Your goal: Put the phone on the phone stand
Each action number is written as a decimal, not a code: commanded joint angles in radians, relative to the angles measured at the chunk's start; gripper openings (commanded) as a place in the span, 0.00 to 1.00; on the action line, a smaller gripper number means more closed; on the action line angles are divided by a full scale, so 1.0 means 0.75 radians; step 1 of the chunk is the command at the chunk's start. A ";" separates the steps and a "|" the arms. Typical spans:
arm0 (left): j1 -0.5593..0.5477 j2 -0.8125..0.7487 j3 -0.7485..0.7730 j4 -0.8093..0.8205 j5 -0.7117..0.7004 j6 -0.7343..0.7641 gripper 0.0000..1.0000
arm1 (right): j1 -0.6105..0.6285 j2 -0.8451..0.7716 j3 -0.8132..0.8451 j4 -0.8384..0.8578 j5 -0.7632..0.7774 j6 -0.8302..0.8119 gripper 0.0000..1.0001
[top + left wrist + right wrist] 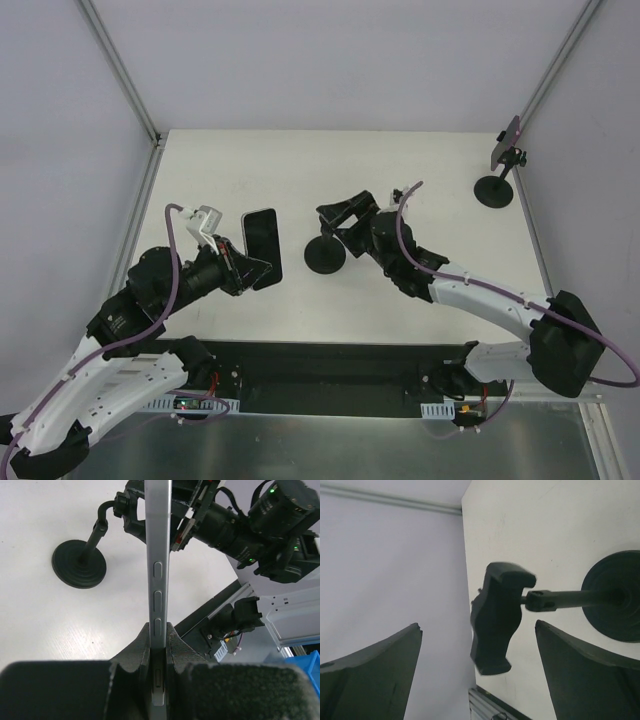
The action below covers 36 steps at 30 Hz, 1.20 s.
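Bench (400, 170): white, walled on three sides, with both arm bases at its near edge.
Right arm (480, 295): reaches in from the near right towards the middle of the bench.
Left arm (150, 290): reaches in from the near left, its wrist turned towards the middle.
Right tool (479, 626): spread wide and holding nothing. One finger is on each side of the stand's cradle, and neither touches it.
Left tool (158, 635): clamped on one end of the phone, with a pad on each flat face.
Phone (263, 248): dark, in the left tool's grip. It is just left of the phone stand and apart from it. The left wrist view shows it edge-on, with the side buttons visible.
Phone stand (326, 255): a round black base on the bench near the middle. A thin stem leads up to a black cradle (495, 620), which carries nothing.
Second stand (497, 190): in the far right corner, well apart, with a dark slab on its holder.
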 commanded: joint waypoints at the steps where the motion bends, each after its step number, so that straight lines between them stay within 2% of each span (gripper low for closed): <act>1: 0.012 0.035 0.065 0.120 0.019 -0.005 0.00 | 0.002 -0.110 0.129 -0.109 -0.282 -0.288 0.96; 4: 0.012 0.059 0.069 0.144 0.062 0.022 0.00 | 0.004 -0.199 0.164 -0.316 -0.387 -0.544 0.96; 5: 0.012 0.068 0.065 0.161 0.085 0.034 0.00 | 0.004 -0.258 0.172 -0.450 -0.398 -0.613 0.96; 6: 0.012 0.072 0.059 0.201 0.109 0.044 0.00 | 0.002 -0.295 0.174 -0.510 -0.406 -0.792 0.96; 9: 0.012 0.092 0.042 0.316 0.248 0.101 0.00 | -0.002 -0.451 0.196 -0.727 -0.404 -1.079 0.96; 10: 0.012 0.102 0.046 0.338 0.336 0.130 0.00 | -0.008 -0.490 0.197 -0.748 -0.467 -1.291 0.96; 12: 0.012 0.143 0.046 0.434 0.446 0.148 0.00 | -0.023 -0.555 0.249 -0.850 -0.583 -1.440 0.96; 13: 0.012 0.159 0.052 0.461 0.504 0.169 0.00 | -0.041 -0.562 0.290 -0.897 -0.724 -1.596 0.96; 15: 0.012 0.221 0.061 0.512 0.690 0.187 0.00 | -0.066 -0.560 0.405 -0.999 -0.892 -1.669 0.96; 16: 0.012 0.241 0.061 0.573 0.749 0.204 0.00 | -0.098 -0.550 0.446 -1.024 -1.057 -1.683 0.98; 17: 0.012 0.280 0.065 0.586 0.853 0.212 0.00 | -0.119 -0.523 0.480 -1.040 -1.137 -1.688 0.99; 18: 0.012 0.297 0.065 0.596 0.890 0.216 0.00 | -0.141 -0.507 0.544 -1.038 -1.223 -1.680 0.95; 19: 0.012 0.329 0.071 0.647 0.931 0.214 0.00 | -0.176 -0.460 0.571 -1.038 -1.402 -1.673 0.90; 22: 0.012 0.378 0.079 0.694 1.052 0.210 0.00 | -0.211 -0.378 0.673 -1.057 -1.604 -1.651 0.78; 24: 0.012 0.399 0.083 0.719 1.111 0.206 0.00 | -0.219 -0.357 0.687 -1.047 -1.617 -1.610 0.77; 27: 0.012 0.421 0.089 0.723 1.146 0.204 0.00 | -0.227 -0.323 0.696 -0.973 -1.749 -1.529 0.72; 28: 0.012 0.438 0.091 0.723 1.159 0.202 0.00 | -0.227 -0.302 0.698 -0.953 -1.812 -1.508 0.67; 36: 0.008 0.501 0.110 0.725 1.189 0.202 0.00 | -0.225 -0.220 0.743 -0.807 -1.932 -1.336 0.56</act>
